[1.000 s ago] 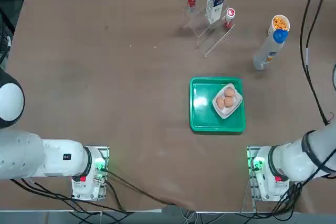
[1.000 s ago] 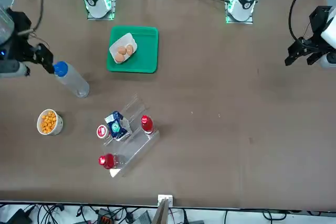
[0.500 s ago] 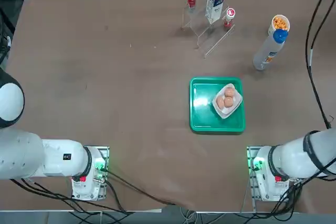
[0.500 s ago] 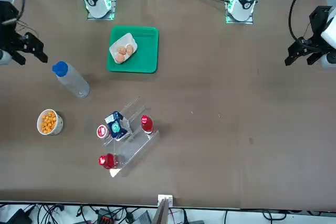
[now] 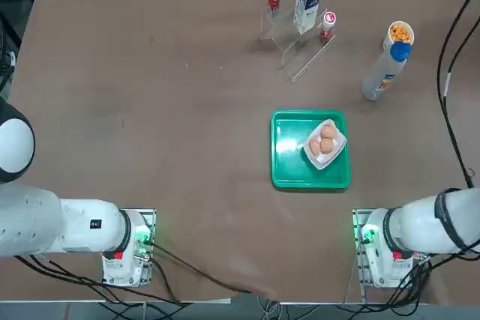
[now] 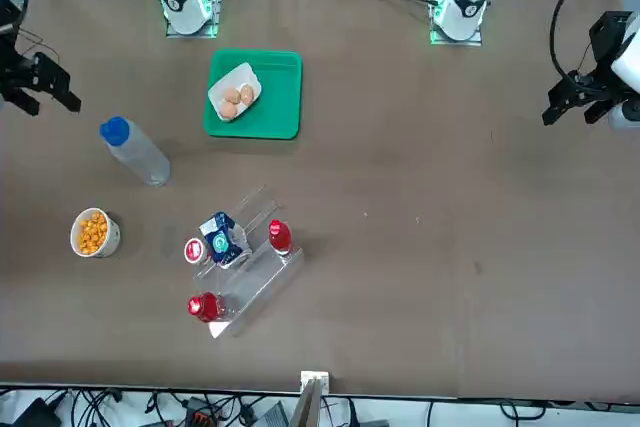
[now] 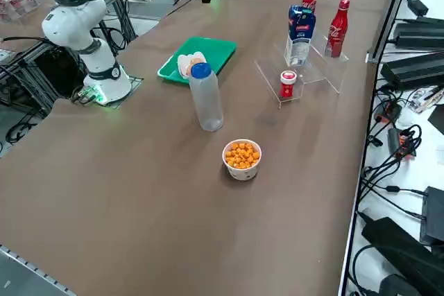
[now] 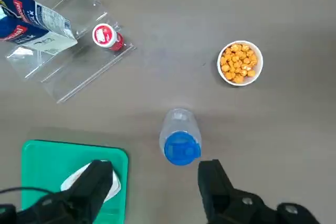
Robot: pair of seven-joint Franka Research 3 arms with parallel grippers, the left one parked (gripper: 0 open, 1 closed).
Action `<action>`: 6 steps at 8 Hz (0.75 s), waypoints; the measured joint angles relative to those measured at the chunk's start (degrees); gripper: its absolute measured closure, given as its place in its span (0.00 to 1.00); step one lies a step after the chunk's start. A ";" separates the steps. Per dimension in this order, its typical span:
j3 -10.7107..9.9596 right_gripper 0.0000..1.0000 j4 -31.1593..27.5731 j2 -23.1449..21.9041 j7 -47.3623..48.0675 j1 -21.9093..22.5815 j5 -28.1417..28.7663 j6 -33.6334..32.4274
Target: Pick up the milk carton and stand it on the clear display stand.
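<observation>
While right pincer (image 8: 156,174) hovers open, milk carton (image 8: 38,22) — well apart, on stand (image 8: 79,66)

Glossy green plastic made up the tray (image 5: 289,174); beyond it, the stepped stand (image 5: 293,73) looked smooth, transparent acrylic, and the tabletop (image 5: 150,110) smooth.

The milk carton (image 7: 300,35) stands upright on the clear display stand (image 7: 327,67).
</observation>
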 joint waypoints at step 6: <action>0.31 0.00 -0.76 -2.51 3.32 -0.25 0.00 -0.99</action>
